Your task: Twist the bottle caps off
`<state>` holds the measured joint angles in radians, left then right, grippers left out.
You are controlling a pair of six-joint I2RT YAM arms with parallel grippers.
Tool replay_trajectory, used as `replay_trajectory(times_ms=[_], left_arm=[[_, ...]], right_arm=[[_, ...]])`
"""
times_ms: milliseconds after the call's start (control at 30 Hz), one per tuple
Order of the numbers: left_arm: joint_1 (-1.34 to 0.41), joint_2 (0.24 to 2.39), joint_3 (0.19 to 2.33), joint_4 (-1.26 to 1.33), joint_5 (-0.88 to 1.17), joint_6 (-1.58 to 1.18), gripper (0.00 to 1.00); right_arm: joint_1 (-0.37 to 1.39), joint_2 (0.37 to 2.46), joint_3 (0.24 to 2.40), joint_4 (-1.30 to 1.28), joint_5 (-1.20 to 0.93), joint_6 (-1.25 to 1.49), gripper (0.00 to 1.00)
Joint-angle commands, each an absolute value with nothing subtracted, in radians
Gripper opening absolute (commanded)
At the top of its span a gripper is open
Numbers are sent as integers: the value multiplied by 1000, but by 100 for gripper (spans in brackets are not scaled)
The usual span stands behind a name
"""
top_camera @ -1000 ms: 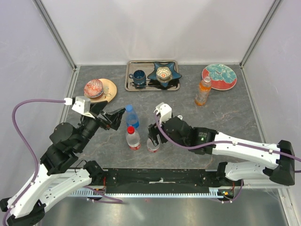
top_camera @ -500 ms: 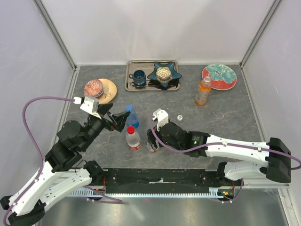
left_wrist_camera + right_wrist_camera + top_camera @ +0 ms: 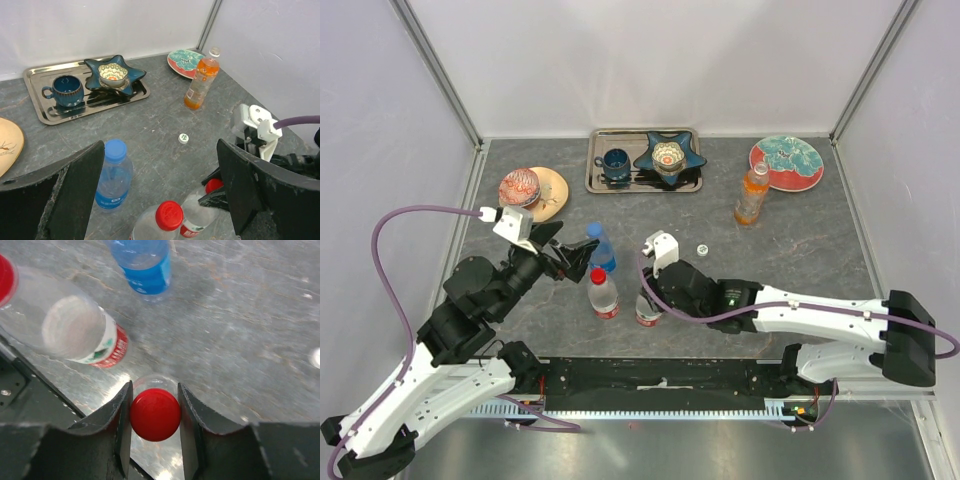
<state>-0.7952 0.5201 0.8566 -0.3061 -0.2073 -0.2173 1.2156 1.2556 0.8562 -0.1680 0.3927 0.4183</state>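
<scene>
In the right wrist view my right gripper (image 3: 155, 415) is shut on the red cap (image 3: 155, 414) of a clear bottle (image 3: 647, 312), one finger pressed to each side. From above, this gripper (image 3: 646, 293) sits over that bottle. A second clear bottle (image 3: 603, 296) with a red cap (image 3: 169, 215) stands just left of it. The blue-capped bottle (image 3: 114, 172) stands behind. My left gripper (image 3: 160, 150) hangs wide open over these bottles, holding nothing. A white cap (image 3: 702, 249) lies loose on the table. The orange bottle (image 3: 752, 195) stands at the back right.
A metal tray (image 3: 593, 175) at the back carries a dark blue cup (image 3: 614, 161) and a star-shaped dish (image 3: 669, 154). A teal and red plate (image 3: 788, 162) lies back right. A tan plate (image 3: 554, 186) holding a red patterned bowl (image 3: 518, 186) lies back left.
My right gripper's jaws have closed onto the red cap of the near clear bottle. The left arm has shifted slightly and stays open.
</scene>
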Motion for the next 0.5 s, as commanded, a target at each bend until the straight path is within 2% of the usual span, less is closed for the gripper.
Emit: replay_trajectory(times_ms=[0, 100, 233, 267, 333, 400, 467], left_arm=[[-795, 511, 882, -282, -213, -201, 99], [-795, 526, 926, -262, -257, -146, 99], [-795, 595, 985, -154, -299, -126, 99], [-795, 674, 1036, -146, -322, -123, 100], [-793, 780, 1113, -181, -428, -136, 100], [-784, 914, 1236, -248, -462, -184, 100], [-724, 948, 1293, -244, -343, -293, 100]], right_arm=[[1238, 1120, 1106, -408, 539, 408, 23], [1252, 970, 1248, -474, 574, 359, 23], [1252, 952, 1371, -546, 653, 359, 21], [1252, 984, 1390, -584, 675, 368, 12], [1250, 1015, 1416, -592, 699, 409, 4], [1250, 1026, 1428, -584, 703, 464, 0], [1244, 1032, 1431, -577, 683, 500, 0]])
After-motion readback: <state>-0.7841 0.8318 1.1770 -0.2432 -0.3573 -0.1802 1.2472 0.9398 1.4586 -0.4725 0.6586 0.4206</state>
